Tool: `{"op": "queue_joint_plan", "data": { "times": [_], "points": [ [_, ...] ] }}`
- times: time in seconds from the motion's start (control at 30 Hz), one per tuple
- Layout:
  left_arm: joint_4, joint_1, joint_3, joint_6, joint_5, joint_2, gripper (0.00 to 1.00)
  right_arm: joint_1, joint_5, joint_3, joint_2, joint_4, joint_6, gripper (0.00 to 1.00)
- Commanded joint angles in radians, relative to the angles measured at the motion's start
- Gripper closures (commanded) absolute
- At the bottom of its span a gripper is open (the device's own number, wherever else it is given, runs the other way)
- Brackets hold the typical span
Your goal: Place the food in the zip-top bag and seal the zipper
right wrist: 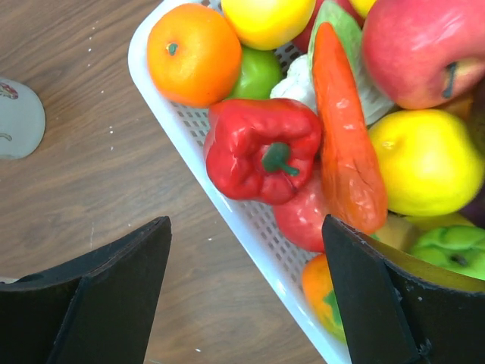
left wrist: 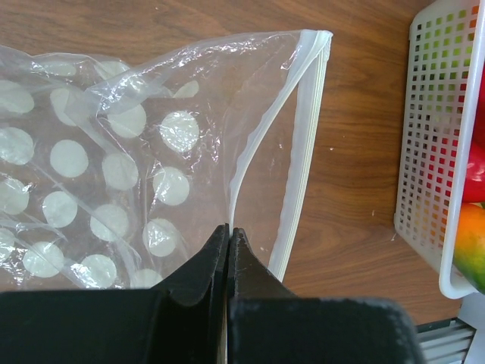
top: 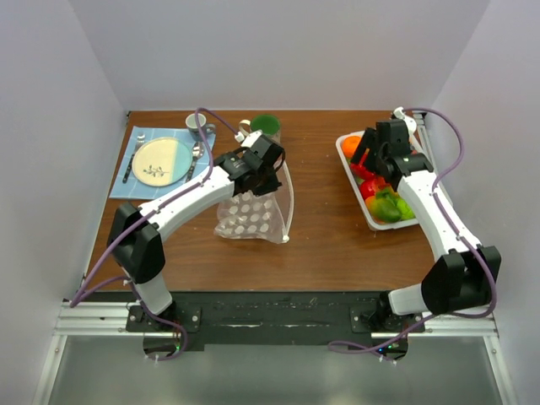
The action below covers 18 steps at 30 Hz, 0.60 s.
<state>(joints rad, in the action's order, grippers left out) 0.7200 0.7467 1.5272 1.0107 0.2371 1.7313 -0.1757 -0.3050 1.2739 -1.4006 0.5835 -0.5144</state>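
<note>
The zip-top bag (top: 247,218), clear with white dots, lies on the table at centre. My left gripper (top: 257,175) is shut on one lip of its mouth and holds it up; in the left wrist view the closed fingertips (left wrist: 229,229) pinch that thin edge. The pale zipper (left wrist: 303,152) runs along the other lip, and the mouth gapes. The food fills a white basket (top: 346,148) at the right: a red pepper (right wrist: 258,148), an orange (right wrist: 193,53), a carrot (right wrist: 345,129), an apple (right wrist: 424,49) and a yellow fruit (right wrist: 424,159). My right gripper (right wrist: 246,220) is open and empty above the basket's left side.
A plate (top: 160,160) with cutlery on a blue mat sits at the back left, with a cup (top: 197,123) and a mug with a green inside (top: 264,125) behind the bag. The basket's slatted wall (left wrist: 428,152) stands right of the bag mouth.
</note>
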Motion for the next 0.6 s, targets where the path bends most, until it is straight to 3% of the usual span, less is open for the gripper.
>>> {"op": "queue_joint_plan", "data": {
  "times": [0.0, 0.23, 0.57],
  "points": [
    [-0.014, 0.002, 0.040, -0.014, -0.015, -0.012, 1.00, 0.024, 0.063, -0.004, -0.035, -0.068, -0.067, 0.14],
    [-0.011, 0.002, 0.041, -0.027, -0.013, -0.018, 1.00, 0.058, 0.050, -0.048, -0.063, -0.134, -0.125, 0.07],
    [-0.017, 0.002, 0.050, -0.047, -0.010, -0.026, 1.00, 0.088, 0.092, -0.076, -0.123, -0.214, -0.160, 0.07]
  ]
}}
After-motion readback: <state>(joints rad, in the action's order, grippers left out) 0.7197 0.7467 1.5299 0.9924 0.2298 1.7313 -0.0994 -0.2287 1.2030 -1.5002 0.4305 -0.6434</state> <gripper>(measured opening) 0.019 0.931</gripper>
